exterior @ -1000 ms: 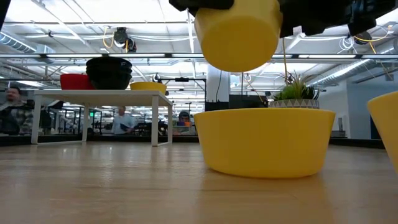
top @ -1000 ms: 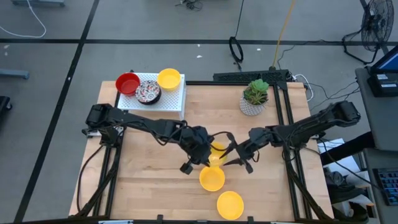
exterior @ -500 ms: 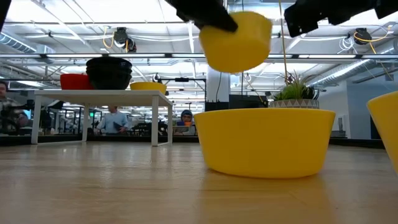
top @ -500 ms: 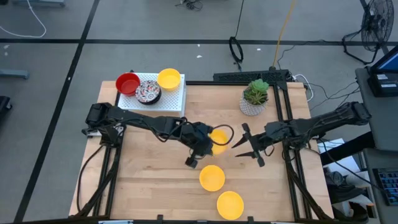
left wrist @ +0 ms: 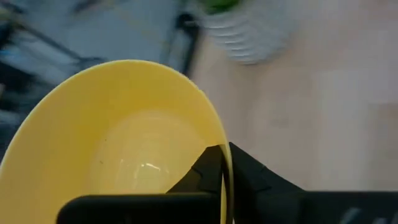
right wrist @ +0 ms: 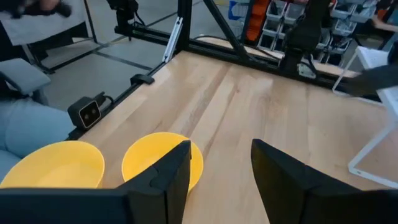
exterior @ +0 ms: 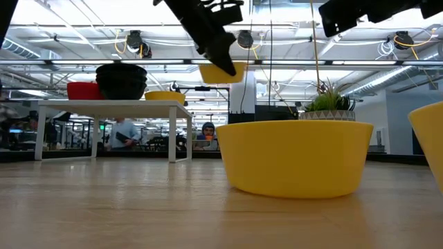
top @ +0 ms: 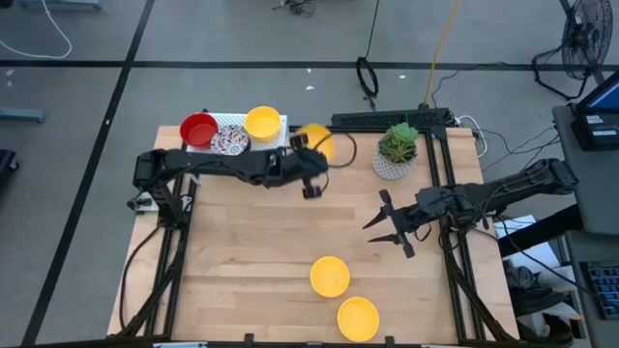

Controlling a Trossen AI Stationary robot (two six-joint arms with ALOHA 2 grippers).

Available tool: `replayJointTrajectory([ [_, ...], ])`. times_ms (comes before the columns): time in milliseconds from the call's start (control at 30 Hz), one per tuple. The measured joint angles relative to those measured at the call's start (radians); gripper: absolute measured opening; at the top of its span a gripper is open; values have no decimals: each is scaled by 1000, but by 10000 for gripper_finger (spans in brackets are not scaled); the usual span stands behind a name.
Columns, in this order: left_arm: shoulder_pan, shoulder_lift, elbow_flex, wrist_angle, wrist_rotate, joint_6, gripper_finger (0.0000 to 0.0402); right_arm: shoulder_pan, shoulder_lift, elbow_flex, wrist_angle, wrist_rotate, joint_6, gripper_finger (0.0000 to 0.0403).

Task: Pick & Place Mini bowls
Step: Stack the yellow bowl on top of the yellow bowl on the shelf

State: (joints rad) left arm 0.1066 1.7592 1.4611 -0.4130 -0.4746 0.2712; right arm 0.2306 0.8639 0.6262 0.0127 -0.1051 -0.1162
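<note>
My left gripper [top: 308,162] is shut on a yellow mini bowl [top: 315,142] and holds it in the air by the right end of the white rack [top: 277,155], at the table's far side. On the rack stand a red bowl [top: 199,129], a speckled bowl [top: 229,142] and a yellow bowl [top: 262,123]. Two more yellow bowls [top: 330,275] [top: 358,318] stand on their bases near the front edge. My right gripper [top: 382,224] hangs open right of centre, with nothing between its fingers [right wrist: 168,177]. My left gripper pinches the yellow bowl's rim [left wrist: 222,163], with one finger [left wrist: 202,173] inside the bowl and the other [left wrist: 252,174] outside against its wall. The bowl [exterior: 223,71] is lifted clear of table and rack and sits tilted, its opening toward the wrist.
A white pot with a green plant [top: 397,150] stands at the far right, close to the held bowl. Bare wood lies in the table's middle and left, between the rack and the two front bowls [exterior: 296,158].
My left gripper has swung from the table's middle toward the far edge and the rack, turning its wrist, with the yellow bowl held clear of the table throughout. My right gripper has drawn back from that bowl toward the table's right and then stayed there.
</note>
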Motion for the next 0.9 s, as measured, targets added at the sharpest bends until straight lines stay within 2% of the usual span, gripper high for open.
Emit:
replayJointTrajectory([
  [167,68,-32,0,-5,-170,94,27,0,2,0,-14,6,-2,155],
  [333,173,-85,1,-104,-196,-6,15,0,2,-1,-34,7,-7,155],
  [533,293,-125,0,-275,-85,-190,12,-2,3,-1,-57,8,-49,155],
  [633,332,-126,0,-337,-33,-221,22,-2,3,-1,-56,8,-79,155],
  [767,366,-117,0,-376,91,-255,20,-2,3,-1,-56,8,-87,155],
  [900,375,-115,-1,-371,111,-255,8,-2,2,-1,-57,8,-85,155],
])
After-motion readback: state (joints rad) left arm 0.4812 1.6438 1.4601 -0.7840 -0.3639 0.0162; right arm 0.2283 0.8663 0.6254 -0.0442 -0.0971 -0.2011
